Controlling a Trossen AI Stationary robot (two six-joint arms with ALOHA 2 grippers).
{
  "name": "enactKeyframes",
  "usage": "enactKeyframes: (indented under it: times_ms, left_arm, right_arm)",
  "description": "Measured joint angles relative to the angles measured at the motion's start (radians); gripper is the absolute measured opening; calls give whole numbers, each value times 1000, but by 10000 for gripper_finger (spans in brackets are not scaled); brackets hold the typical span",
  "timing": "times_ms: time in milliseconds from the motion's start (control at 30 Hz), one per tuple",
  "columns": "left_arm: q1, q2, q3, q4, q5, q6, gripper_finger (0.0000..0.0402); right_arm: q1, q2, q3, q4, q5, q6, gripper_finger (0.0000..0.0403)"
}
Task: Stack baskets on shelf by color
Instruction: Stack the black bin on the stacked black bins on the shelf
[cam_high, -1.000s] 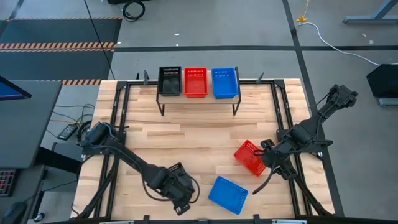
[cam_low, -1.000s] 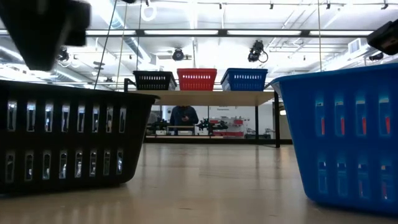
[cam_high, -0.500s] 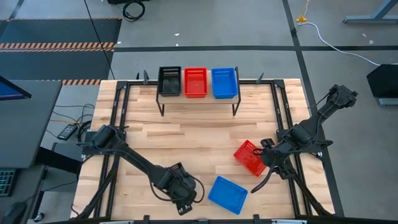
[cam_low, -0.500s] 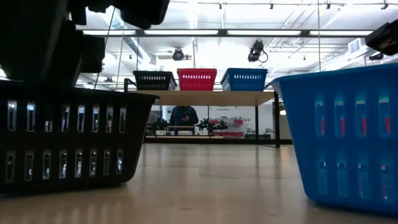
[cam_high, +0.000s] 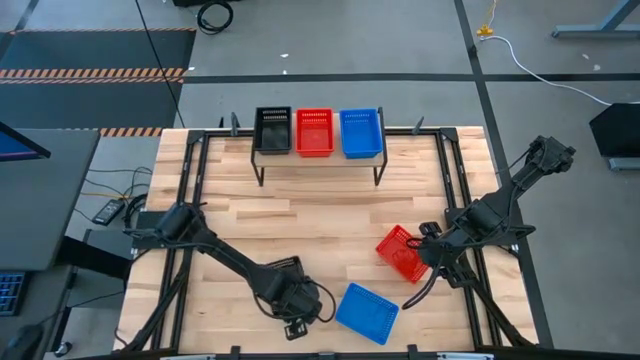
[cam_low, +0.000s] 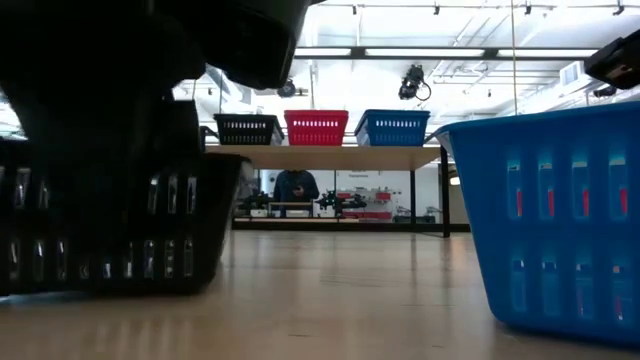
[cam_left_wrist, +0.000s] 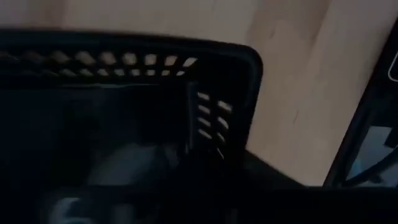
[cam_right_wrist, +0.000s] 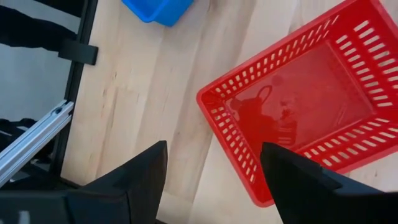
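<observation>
I'm looking across the big wooden table (cam_high: 330, 215), where the shelf (cam_high: 320, 158) is sitting at upper centre with black, red and blue stacks side by side on top. Lower centre, my left gripper (cam_high: 296, 300) is dipping into the loose black basket (cam_low: 120, 225); I reckon I should be seating one finger inside the wall, one outside, pinching near a corner so it's lifting level toward the black stack (cam_high: 272, 130). How wide those fingers are standing, I can't tell: it's all dark in there. Just right, the blue basket (cam_high: 366, 312) is lying loose. At centre right, my right gripper (cam_right_wrist: 211, 180) is hovering spread wide and holding nothing, over the rim of the red basket (cam_right_wrist: 305, 93).
</observation>
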Motion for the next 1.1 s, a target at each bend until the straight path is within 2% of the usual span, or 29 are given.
enactKeyframes:
  times_ms: [67,200,400,533,667,733,867,1100]
  left_arm:
    - [13,-9,0,-13,15,-2,17]
    - [42,-73,0,-106,15,8,8]
    - [96,-272,18,-403,-74,65,4]
    - [150,-384,109,-636,-139,117,3]
    - [212,-429,280,-884,-273,228,3]
    - [260,-443,345,-876,-323,353,2]
    - [385,-457,434,-880,-335,548,2]
    - [582,-455,436,-884,-322,803,2]
  right_arm:
    - [0,0,0,0,5,0,261]
    - [0,0,0,0,27,-4,261]
    - [-1,0,0,2,95,-28,261]
    - [-1,0,0,7,105,-27,261]
    - [-1,0,0,7,115,-10,261]
    - [-1,0,0,7,128,-10,261]
    - [-10,0,0,7,136,1,261]
    - [-35,0,0,3,145,68,251]
